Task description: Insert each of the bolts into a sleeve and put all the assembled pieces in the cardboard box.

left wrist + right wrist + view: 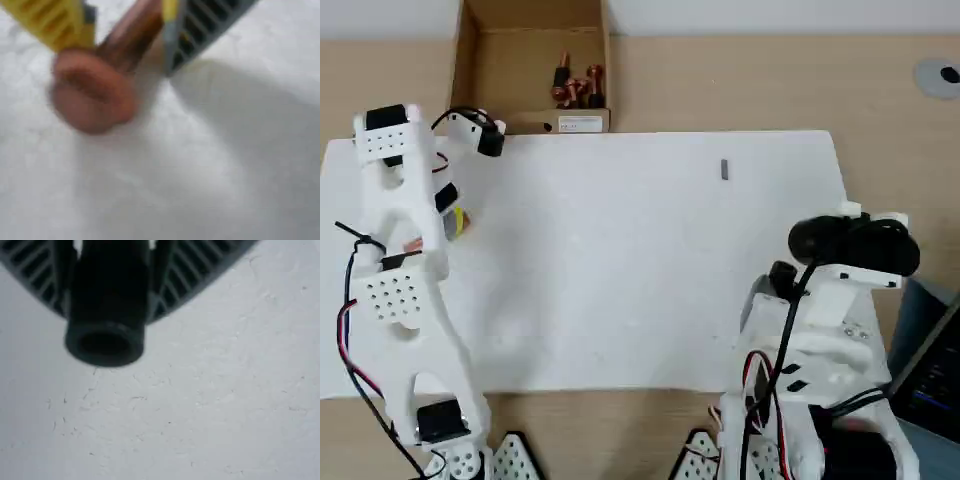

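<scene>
In the left wrist view a copper bolt (100, 80) sits between a yellow finger (55, 22) and a grey ribbed finger (200, 25); my left gripper (125, 20) is shut on it, head low over the white mat. The high view shows that gripper (455, 222) at the mat's left edge. My right gripper (107, 270) is shut on a black sleeve (105, 335), its open end facing the camera, just above the mat. The cardboard box (480, 70) stands at the back left with several copper and black assembled pieces (576, 88) inside. A small grey strip lies on the mat at the back right.
The white mat (620, 260) covers most of the wooden table. The left arm (400, 250) stands along the mat's left side, the right arm (830, 300) at the front right. A grey disc (938, 77) sits at the far right corner.
</scene>
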Motion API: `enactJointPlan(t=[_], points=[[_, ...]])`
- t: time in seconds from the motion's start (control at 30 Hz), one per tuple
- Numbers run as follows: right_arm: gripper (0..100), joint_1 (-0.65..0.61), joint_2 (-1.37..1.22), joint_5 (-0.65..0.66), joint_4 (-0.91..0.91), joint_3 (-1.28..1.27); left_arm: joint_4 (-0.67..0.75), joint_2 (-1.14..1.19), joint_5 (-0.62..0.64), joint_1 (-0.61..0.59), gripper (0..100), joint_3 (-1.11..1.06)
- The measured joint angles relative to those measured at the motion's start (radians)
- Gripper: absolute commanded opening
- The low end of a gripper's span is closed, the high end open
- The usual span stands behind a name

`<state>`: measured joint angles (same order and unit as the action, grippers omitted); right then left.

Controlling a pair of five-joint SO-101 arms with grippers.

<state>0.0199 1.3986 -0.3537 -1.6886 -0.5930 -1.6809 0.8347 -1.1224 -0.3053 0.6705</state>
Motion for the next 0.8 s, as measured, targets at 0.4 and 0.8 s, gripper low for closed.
enactJointPlan(t=[0.4, 0.8], points=[[0.9, 0.0, 0.0, 0.0, 0.015, 0.008, -0.046, -0.018, 0.051, 0.011, 0, 0.011], [0.9, 0.0, 0.0, 0.084, 0.015, 0.078, -0.058, -0.397, 0.295, 0.074, 0, -0.081]])
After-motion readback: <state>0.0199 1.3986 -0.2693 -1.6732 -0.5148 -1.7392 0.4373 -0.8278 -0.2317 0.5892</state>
